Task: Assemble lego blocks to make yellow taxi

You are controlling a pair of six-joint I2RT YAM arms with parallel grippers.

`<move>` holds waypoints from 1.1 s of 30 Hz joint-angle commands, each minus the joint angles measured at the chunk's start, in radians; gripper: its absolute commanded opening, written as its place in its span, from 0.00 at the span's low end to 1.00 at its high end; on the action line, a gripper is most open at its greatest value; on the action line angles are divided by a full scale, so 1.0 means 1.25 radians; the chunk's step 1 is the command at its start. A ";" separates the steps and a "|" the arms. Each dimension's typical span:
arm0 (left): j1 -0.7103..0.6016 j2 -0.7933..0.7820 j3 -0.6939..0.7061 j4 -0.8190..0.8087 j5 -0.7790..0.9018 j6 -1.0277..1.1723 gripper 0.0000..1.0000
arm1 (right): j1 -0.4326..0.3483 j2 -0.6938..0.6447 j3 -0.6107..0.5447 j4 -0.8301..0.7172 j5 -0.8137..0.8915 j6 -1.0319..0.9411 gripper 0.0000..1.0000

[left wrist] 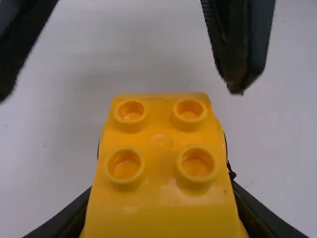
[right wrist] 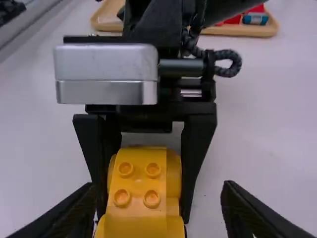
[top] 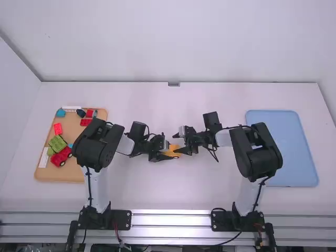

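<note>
Standing at the left is a white side wall (top: 16,105), and next to it a wide white wall (top: 173,42) goes along behind the white table (top: 173,189). Shiny metal rails (top: 168,224) run left to right along the table's near edge.

There are two trays. The tan tray (top: 63,176) is at the left. In it I can count one red car (top: 63,156), one small red block (top: 58,128) and one light blue block (top: 61,113). Some green bricks (top: 58,143) lie there too, and more red bits (top: 86,122) are by the far right corner, too small for me to count. The blue tray (top: 299,168) is at the right. Two robot arms reach in over the table, the left arm (top: 100,143) and the right arm (top: 257,152). One yellow car (top: 173,153) is between their ends, near the middle of the table. It has four round bumps (left wrist: 197,162) on top.

The left gripper (top: 167,154) is closed on the yellow car, with one finger on each side. I can't tell if the car touches the table. The right gripper (top: 179,143) is wide open, with a big gap between its fingers. Its tips are near the yellow car but apart from it.
</note>
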 commanded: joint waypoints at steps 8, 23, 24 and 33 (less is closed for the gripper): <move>-0.007 0.015 -0.020 -0.017 -0.099 -0.027 0.40 | -0.057 0.008 -0.004 -0.091 0.100 -0.012 0.99; 0.013 -0.019 0.043 -0.209 -0.157 -0.011 0.99 | 0.055 0.009 -0.004 -0.098 0.312 -0.013 0.99; 0.020 -0.039 0.050 -0.255 -0.158 0.008 0.99 | 0.064 0.009 -0.005 -0.088 0.310 -0.009 0.99; 0.070 -0.214 0.035 -0.441 -0.233 0.012 0.99 | 0.123 0.009 0.011 -0.069 0.312 0.006 0.98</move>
